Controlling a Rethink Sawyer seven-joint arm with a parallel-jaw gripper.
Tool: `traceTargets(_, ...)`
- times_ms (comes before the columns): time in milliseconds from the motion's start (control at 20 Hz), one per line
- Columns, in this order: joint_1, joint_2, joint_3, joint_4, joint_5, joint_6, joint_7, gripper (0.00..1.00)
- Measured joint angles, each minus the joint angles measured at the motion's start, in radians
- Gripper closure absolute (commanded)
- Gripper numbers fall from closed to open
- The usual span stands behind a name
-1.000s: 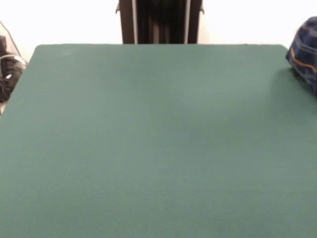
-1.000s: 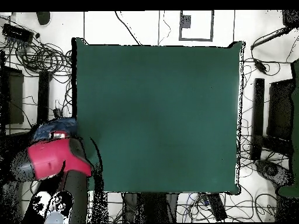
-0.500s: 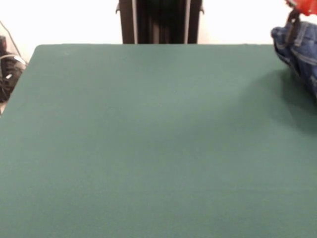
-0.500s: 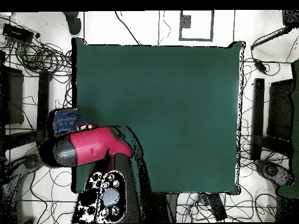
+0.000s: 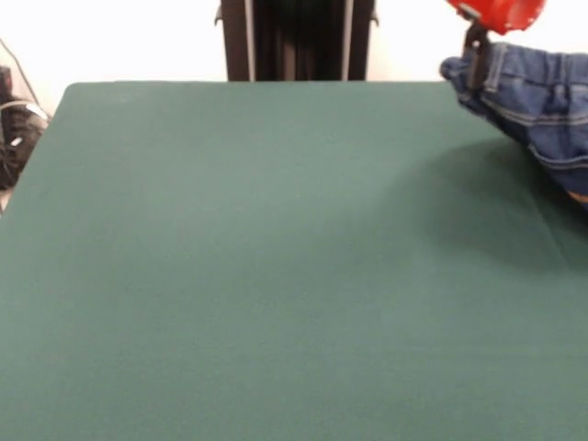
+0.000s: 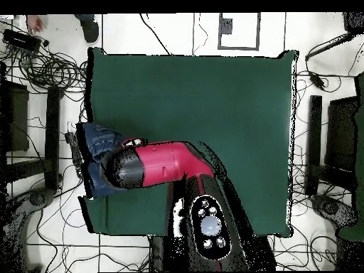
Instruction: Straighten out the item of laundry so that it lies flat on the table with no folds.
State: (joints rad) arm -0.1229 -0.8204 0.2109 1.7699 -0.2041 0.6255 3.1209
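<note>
The black gripper (image 5: 476, 41) under the red arm (image 6: 167, 163) gripped the small blue denim jeans (image 5: 537, 101), bunched and lifted over the far right of the dark green table (image 5: 276, 276); carrying appeared underway, with lowering and spreading judged next.

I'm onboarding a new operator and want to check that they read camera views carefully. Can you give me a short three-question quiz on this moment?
1. True or false: the jeans lie spread flat in the middle of the table.
2. In the front view, where are the jeans? A) top right corner B) bottom left corner C) dead centre
3. Fill in: in the overhead view, the red arm reaches across the table toward its ____ edge.

Key: 1 false, they are bunched at the table's edge, under the gripper. 2 A. 3 left.
</note>
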Motion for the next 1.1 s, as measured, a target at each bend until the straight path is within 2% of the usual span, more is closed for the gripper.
traceTargets(400,-0.107,-0.017,0.069,0.021,-0.051,0.000,-0.092,1.00)
traceTargets(500,-0.157,-0.015,0.104,0.024,-0.074,0.000,-0.120,1.00)
traceTargets(1100,-0.267,0.005,0.177,0.026,-0.165,0.000,-0.143,1.00)
